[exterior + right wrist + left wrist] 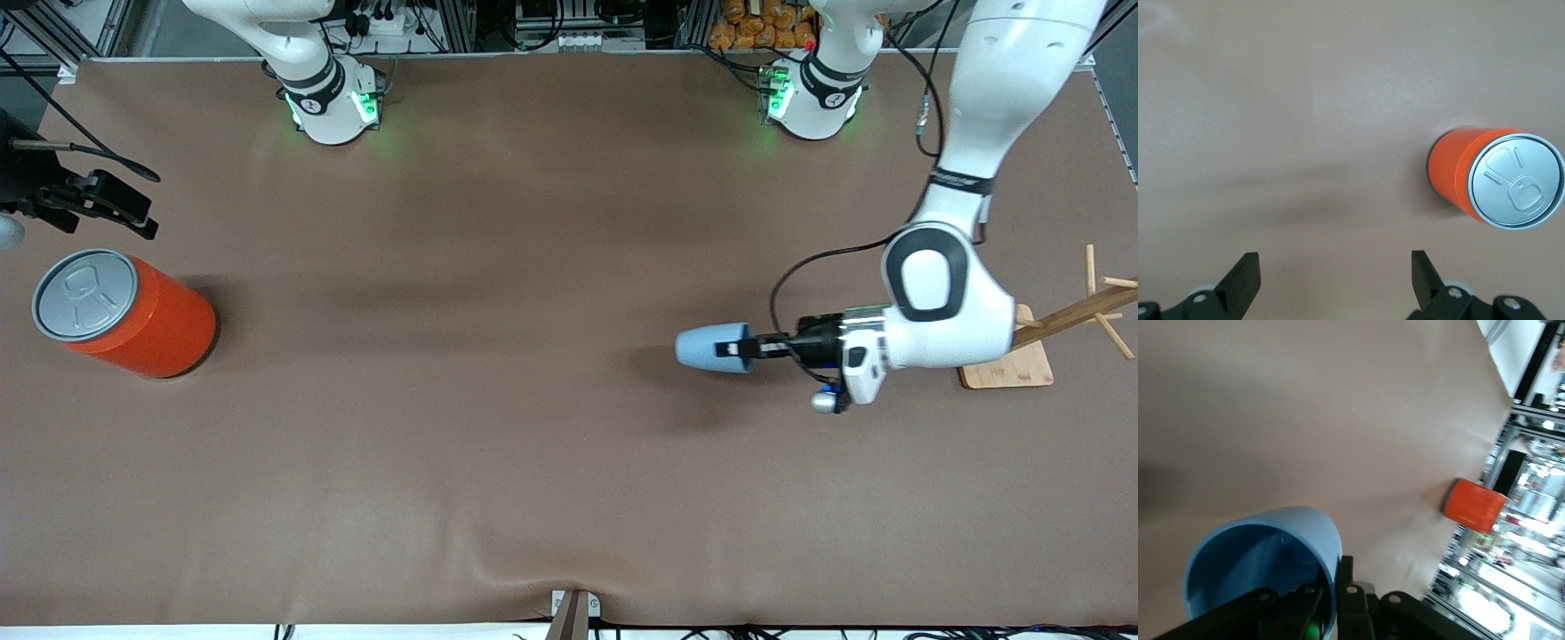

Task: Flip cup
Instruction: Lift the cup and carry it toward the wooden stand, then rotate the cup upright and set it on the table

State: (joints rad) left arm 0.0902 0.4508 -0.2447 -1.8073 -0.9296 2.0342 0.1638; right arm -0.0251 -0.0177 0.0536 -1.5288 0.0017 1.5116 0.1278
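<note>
Left wrist view alone: cup's (1265, 567) darker inside, left tool (1338, 597) pinching its rim; right wrist view: right tool (1331, 277) spread.

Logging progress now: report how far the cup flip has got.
Done: the left gripper is shut on the cup at its rim, up over the table. In hand: the cup is turned sideways. Left: setting it down flipped. The right gripper waits open near the orange can.

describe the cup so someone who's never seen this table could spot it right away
Start at the wooden rack at the left arm's end of the table. Beside it, the left gripper is shut on the cup's rim, holding it on its side. It is small, plain and light blue, unlike the big orange can.
</note>
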